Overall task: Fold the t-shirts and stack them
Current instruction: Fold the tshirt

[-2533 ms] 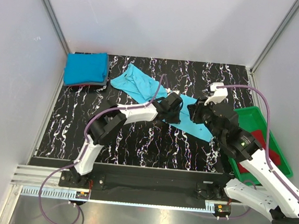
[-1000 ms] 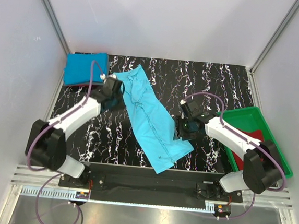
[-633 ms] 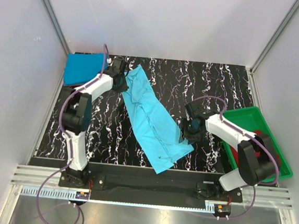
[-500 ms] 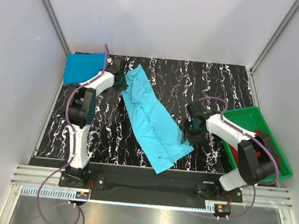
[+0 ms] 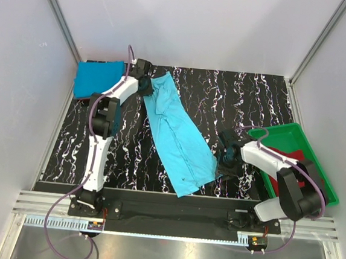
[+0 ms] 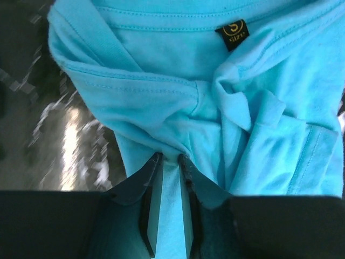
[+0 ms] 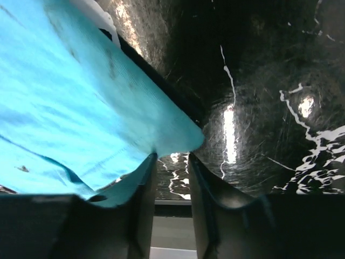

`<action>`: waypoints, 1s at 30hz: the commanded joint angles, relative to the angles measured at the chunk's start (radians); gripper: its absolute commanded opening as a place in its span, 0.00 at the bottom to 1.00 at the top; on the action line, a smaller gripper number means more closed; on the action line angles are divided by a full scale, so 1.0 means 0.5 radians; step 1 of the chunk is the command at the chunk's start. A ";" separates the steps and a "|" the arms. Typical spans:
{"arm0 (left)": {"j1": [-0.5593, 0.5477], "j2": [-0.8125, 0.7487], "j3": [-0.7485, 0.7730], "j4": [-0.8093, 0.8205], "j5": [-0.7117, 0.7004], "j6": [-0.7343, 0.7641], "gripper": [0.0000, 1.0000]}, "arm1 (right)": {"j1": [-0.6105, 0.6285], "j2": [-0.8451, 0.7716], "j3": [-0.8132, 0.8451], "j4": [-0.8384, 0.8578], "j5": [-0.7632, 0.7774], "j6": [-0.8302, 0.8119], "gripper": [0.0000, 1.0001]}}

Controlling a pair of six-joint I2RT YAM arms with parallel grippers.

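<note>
While the turquoise t-shirt [image 5: 176, 130] lies as one long band on the bench [image 5: 248, 100], on the left-arm side of the green tray [image 5: 290, 138], the top view shows its long axis running slantwise. The hem end is nearer the tray and close to the bench's front edge, and the collar end is well away from the tray at the back. The left gripper [image 5: 145, 83] sits at the collar end and the right gripper [image 5: 224, 167] at the hem corner facing the tray, so each arm has its own end. Farther yet from the tray, just beside the left gripper, lies a folded blue stack [image 5: 97, 80] (little room that way). Open marbled bench shows between band and tray.

In the left wrist view the jaws are pinched almost together on a ridge of turquoise cloth below the collar label [image 6: 233, 33], a firm hold.

In the right wrist view the jaws stand apart by a narrow gap with bench showing through. The hem corner ends just ahead, on the side away from the tray, and I see no cloth between them. Catching that corner looks like the next need.
</note>
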 commanded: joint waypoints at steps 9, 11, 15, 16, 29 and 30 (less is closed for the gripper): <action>0.023 0.389 0.591 0.390 0.682 -0.064 0.28 | 0.007 -0.500 -0.008 0.105 -0.112 0.452 0.36; 0.038 0.322 0.597 0.427 0.756 -0.064 0.30 | 0.010 -0.491 0.105 0.084 -0.125 0.404 0.41; 0.084 0.013 0.383 0.494 0.775 -0.027 0.34 | -0.002 -0.274 0.317 -0.048 0.062 0.189 0.50; 0.102 -0.134 0.267 0.515 0.753 -0.018 0.36 | -0.011 -0.222 0.372 -0.066 0.169 0.082 0.50; 0.127 -0.378 -0.293 0.344 0.547 0.007 0.46 | -0.070 0.307 0.376 0.004 -0.014 -0.164 0.50; 0.127 -0.317 -0.281 0.341 0.575 -0.020 0.45 | -0.070 0.304 0.367 0.019 -0.026 -0.164 0.49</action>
